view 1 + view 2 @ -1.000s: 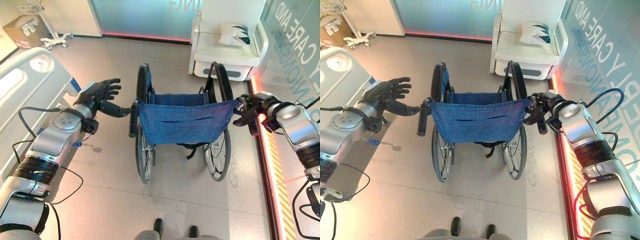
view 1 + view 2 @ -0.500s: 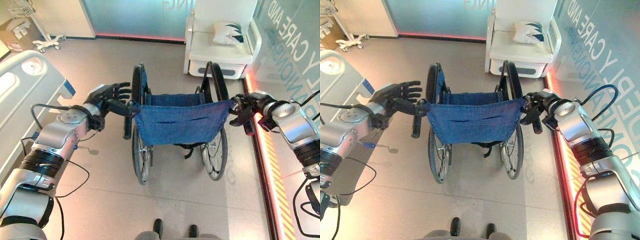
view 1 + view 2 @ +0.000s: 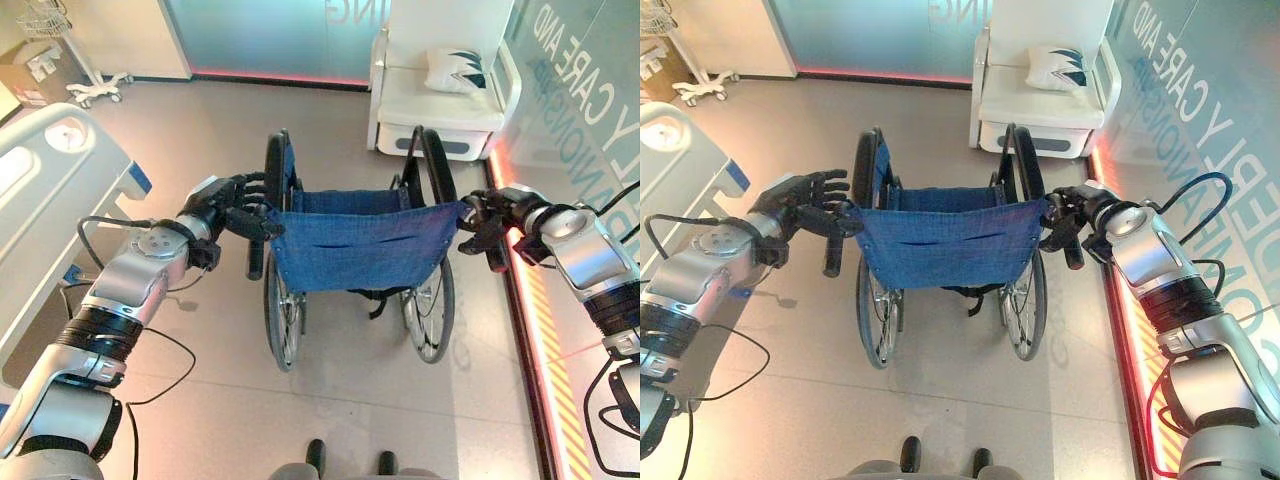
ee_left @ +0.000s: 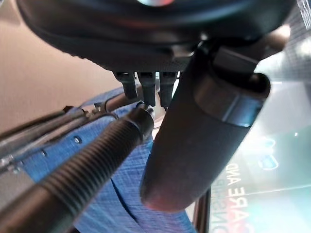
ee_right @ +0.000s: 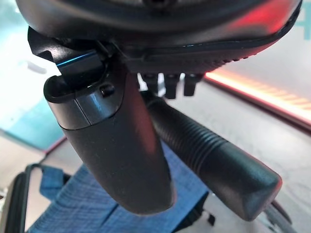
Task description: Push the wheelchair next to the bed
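Note:
The wheelchair (image 3: 355, 245), with a blue cloth back and large spoked wheels, stands in the middle of the floor, its back towards me. My left hand (image 3: 225, 200) is at the left push handle (image 3: 254, 258). Its fingers are straight and spread, and its thumb (image 4: 194, 145) lies beside the ribbed grip (image 4: 87, 165). On the other side, my right hand (image 3: 492, 215) is open at the right push handle (image 5: 209, 155). The bed (image 3: 40, 180), white with a rounded end board, lies along the left, a short way from the wheelchair.
A white armchair (image 3: 400, 105) with a pillow (image 3: 455, 70) stands close behind the wheelchair. A glass wall with a red-lit floor strip (image 3: 535, 300) runs along the right. A cardboard box (image 3: 25, 70) and a white wheeled stand (image 3: 95, 85) are at the far left.
My left hand has moved right, from beside the wheelchair to its left push handle, and its thumb now reaches the grip. The right hand has stayed open at its handle.

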Controlling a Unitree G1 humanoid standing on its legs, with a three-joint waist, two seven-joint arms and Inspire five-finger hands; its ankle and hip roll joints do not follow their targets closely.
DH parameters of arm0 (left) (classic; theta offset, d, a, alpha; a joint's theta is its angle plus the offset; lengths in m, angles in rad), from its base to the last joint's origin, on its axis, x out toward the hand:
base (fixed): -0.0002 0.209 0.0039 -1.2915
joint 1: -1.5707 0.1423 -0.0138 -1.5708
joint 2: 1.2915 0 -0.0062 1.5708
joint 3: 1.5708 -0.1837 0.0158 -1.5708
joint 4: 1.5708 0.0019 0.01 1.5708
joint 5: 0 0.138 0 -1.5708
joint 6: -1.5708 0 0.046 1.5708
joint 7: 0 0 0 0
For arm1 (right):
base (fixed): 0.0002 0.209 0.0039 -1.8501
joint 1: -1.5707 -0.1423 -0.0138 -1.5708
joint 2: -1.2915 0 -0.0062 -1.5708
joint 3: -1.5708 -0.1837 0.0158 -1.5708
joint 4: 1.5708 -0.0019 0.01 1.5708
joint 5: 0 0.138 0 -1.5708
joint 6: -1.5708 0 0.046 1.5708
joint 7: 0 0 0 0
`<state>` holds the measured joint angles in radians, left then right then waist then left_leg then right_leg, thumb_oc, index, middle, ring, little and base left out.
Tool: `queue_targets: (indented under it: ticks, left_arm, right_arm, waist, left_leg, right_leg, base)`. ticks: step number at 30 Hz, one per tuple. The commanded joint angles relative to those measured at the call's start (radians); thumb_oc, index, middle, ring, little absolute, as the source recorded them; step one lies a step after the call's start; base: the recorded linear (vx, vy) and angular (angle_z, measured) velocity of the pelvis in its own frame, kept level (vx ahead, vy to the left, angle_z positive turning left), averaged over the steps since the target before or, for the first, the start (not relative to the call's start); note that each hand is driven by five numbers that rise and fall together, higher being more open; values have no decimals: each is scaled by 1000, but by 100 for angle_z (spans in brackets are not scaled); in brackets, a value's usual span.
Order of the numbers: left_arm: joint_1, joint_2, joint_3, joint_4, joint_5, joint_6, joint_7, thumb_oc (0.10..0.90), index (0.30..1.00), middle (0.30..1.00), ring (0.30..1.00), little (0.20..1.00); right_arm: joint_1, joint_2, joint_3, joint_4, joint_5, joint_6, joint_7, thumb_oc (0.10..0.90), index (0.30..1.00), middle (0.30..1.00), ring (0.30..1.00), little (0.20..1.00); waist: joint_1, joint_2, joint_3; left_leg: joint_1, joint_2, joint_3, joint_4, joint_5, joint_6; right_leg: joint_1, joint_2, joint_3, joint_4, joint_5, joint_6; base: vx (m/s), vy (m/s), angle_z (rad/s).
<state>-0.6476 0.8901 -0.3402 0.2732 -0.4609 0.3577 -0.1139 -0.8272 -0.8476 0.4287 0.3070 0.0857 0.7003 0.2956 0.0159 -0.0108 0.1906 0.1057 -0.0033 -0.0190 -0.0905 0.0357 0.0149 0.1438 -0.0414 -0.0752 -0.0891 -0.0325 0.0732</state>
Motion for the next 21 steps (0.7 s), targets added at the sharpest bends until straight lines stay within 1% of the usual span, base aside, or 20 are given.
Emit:
queue_targets:
  ticks: [1,4,8,10,12,13,14,15,16,18,19,20,21]
  left_arm:
    - [-134,108,-22,63,182,-42,-5,800,900,900,900,900]
    - [-131,119,-44,75,246,-44,-19,800,900,900,900,900]
    - [-137,97,-84,90,349,-30,-10,800,900,900,900,900]
    - [-135,82,-96,94,402,-26,8,800,900,900,900,900]
    - [-134,64,-124,101,513,-22,52,800,900,900,900,900]
    - [-134,64,-124,102,513,-22,52,800,900,900,900,900]
    - [-130,55,-131,105,538,-15,64,800,900,900,900,900]
    - [-123,44,-135,106,597,-7,87,800,900,900,900,900]
    - [-114,31,-147,118,688,-3,118,800,900,900,900,900]
    - [-109,28,-160,122,718,11,126,800,900,900,900,900]
    - [-100,15,-160,123,770,21,131,800,900,900,900,900]
    - [-90,10,-174,118,826,49,131,800,900,900,900,900]
    - [-87,8,-178,119,835,55,129,800,900,900,900,900]
  right_arm:
    - [7,-44,38,-53,-11,-15,23,800,900,900,900,900]
    - [22,-44,32,-68,-6,-17,14,800,900,900,900,900]
    - [33,-25,29,-64,-9,-27,-8,800,900,900,900,900]
    - [36,-18,25,-61,-10,-33,-16,800,900,900,900,900]
    - [35,-7,23,-65,-19,-30,-26,800,900,900,900,900]
    - [35,-7,22,-65,-19,-30,-26,800,900,900,900,900]
    - [36,-2,22,-66,-24,-31,-34,800,900,900,900,900]
    - [44,7,16,-69,-38,-33,-38,800,900,900,900,900]
    - [50,15,9,-72,-51,-34,-42,800,900,900,900,900]
    - [55,22,5,-77,-62,-32,-48,800,900,900,900,900]
    - [58,23,1,-80,-65,-31,-48,800,900,900,900,900]
    - [65,28,-5,-85,-72,-30,-50,800,900,900,900,900]
    - [67,29,-6,-85,-72,-30,-52,800,900,900,900,900]
  waist:
    - [7,-13,-63]
    - [5,-15,-62]
    - [2,-18,-59]
    - [1,-20,-58]
    - [-2,-24,-54]
    - [-2,-24,-54]
    - [-3,-25,-53]
    - [-4,-26,-52]
    - [-5,-28,-49]
    - [-6,-30,-48]
    - [-6,-31,-47]
    - [-7,-33,-46]
    - [-7,-34,-46]
  left_leg:
    - [43,-61,22,4,-75,-19]
    - [43,-63,23,5,-76,-17]
    - [43,-64,22,7,-77,-15]
    - [42,-65,23,8,-77,-14]
    - [42,-66,23,11,-79,-13]
    - [42,-66,23,11,-79,-13]
    - [43,-66,23,11,-79,-13]
    - [43,-66,24,12,-79,-14]
    - [43,-67,24,13,-80,-13]
    - [43,-67,24,14,-81,-13]
    - [42,-67,25,14,-81,-12]
    - [42,-67,26,16,-81,-13]
    - [42,-67,26,16,-81,-13]
  right_leg:
    - [-5,-22,19,2,38,39]
    - [-4,-21,20,2,39,37]
    - [-4,-18,23,2,41,36]
    - [-5,-17,25,2,42,35]
    - [-5,-15,28,4,42,34]
    - [-5,-15,28,4,42,34]
    - [-5,-14,29,4,42,33]
    - [-5,-14,31,4,41,32]
    - [-4,-12,33,5,42,32]
    - [-5,-12,35,7,42,31]
    - [-6,-11,34,6,42,30]
    - [-7,-10,36,8,42,30]
    - [-7,-10,36,9,42,30]
  base:
    - [0,-6,-5]
    - [0,-3,-1]
    - [0,0,0]
    - [0,0,0]
    - [0,0,0]
    - [0,0,0]
    - [0,0,0]
    - [0,0,0]
    - [0,0,0]
    - [0,0,0]
    - [0,0,0]
    - [0,0,0]
    - [0,0,0]
